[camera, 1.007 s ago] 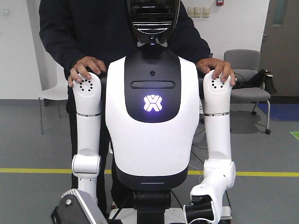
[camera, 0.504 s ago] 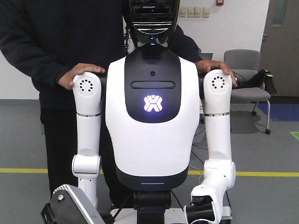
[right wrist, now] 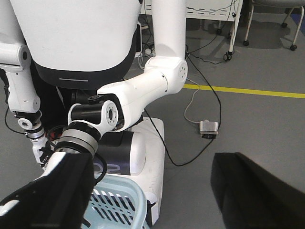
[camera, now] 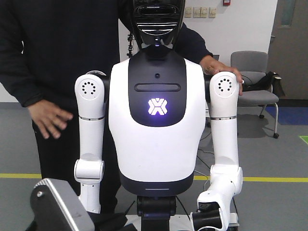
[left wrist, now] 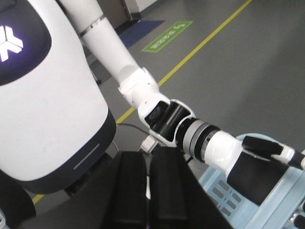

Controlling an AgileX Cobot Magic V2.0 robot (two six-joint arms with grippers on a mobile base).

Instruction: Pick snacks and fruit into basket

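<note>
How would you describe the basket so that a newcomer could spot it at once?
Start at the robot's white torso and drop to its white base on the grey floor. In front of that base sits the basket: pale blue plastic with slotted walls, unlike the plain white and black robot parts around it.

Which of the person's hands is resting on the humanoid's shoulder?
The hand on the right of the front view, draped over the white shoulder cap. The other hand hangs free beside the opposite arm, touching nothing.
</note>
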